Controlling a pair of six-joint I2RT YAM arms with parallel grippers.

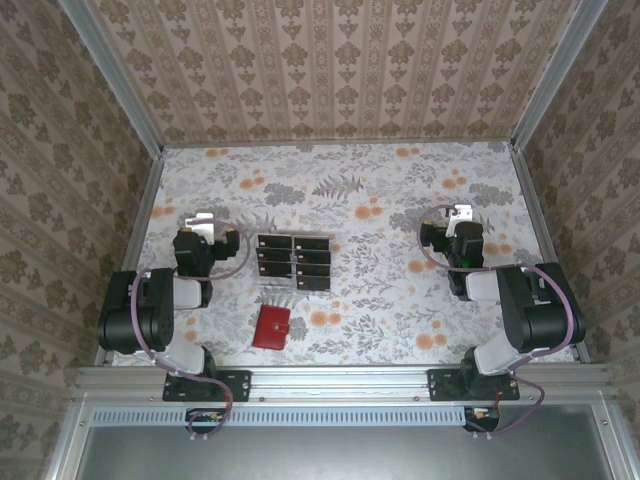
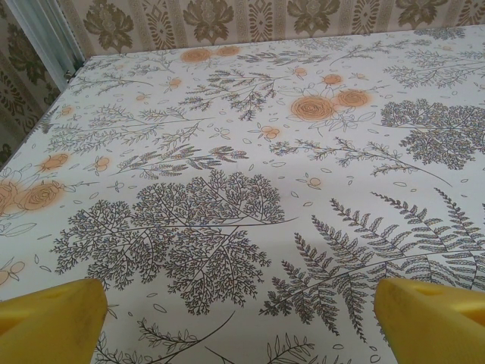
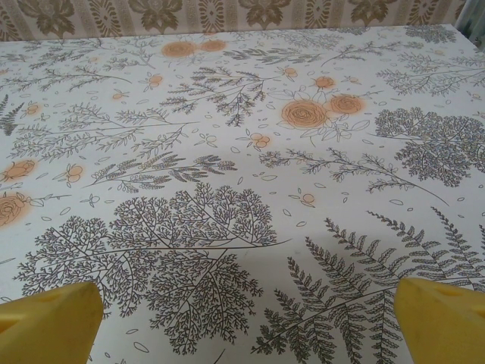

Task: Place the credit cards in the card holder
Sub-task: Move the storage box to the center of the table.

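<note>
Several black credit cards [image 1: 293, 261] stand in two columns on a clear tiered rack at the table's middle. The red card holder [image 1: 271, 327] lies shut in front of them, near the table's front edge. My left gripper [image 1: 204, 222] hovers left of the cards, open and holding nothing; in the left wrist view its yellow fingertips [image 2: 53, 322] stand wide apart over bare cloth. My right gripper [image 1: 459, 215] is far to the right, open too, its yellow fingertips [image 3: 443, 318] spread over the floral cloth with nothing between them.
The table [image 1: 380, 300] wears a white cloth with grey ferns and orange flowers. Patterned walls with metal posts [image 1: 110, 75] close in the back and sides. A metal rail [image 1: 340, 385] runs along the front, where both arm bases are bolted.
</note>
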